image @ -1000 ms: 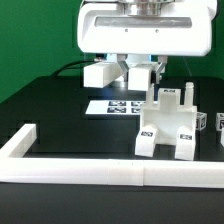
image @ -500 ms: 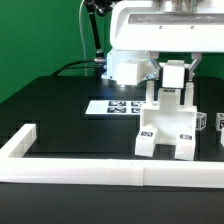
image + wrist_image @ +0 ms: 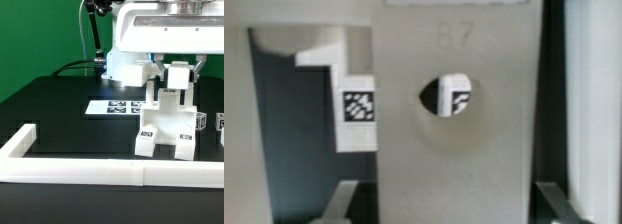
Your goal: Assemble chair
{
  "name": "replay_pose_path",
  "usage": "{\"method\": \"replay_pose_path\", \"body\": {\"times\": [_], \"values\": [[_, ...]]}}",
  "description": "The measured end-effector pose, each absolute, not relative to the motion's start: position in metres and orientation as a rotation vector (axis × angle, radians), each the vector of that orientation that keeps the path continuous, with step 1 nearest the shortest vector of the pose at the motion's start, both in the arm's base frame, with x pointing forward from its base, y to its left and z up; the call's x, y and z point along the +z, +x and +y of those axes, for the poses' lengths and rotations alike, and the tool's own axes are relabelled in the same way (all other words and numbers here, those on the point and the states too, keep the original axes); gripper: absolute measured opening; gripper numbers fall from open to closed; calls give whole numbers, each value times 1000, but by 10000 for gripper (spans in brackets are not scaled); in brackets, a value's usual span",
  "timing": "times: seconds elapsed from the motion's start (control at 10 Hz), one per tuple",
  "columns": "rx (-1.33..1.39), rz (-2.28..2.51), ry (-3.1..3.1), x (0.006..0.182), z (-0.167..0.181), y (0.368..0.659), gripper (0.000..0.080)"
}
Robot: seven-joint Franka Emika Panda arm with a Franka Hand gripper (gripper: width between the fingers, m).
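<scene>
White chair, one, top end in one pincer.

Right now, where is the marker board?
In the exterior view, the marker board lies flat on the black table, just behind the chair assembly and toward that view's left.

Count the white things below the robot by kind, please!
Chunky white plastic chair assembly: 1
White plastic block held in the gripper: 1
Long low white border rail: 1
Flat white tagged marker board: 1
Total: 4, besides tagged bits cut off at the exterior view's right.
</scene>
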State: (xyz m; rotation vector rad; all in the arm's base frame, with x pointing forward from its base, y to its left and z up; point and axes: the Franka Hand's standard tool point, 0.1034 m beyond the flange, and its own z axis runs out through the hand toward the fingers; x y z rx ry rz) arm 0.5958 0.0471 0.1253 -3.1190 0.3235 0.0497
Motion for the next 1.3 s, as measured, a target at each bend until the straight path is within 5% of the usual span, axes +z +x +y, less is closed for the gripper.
{"method": "replay_pose_path", "body": {"times": [1.3], "values": [[60,273,-3123,122,67,592,289]]}}
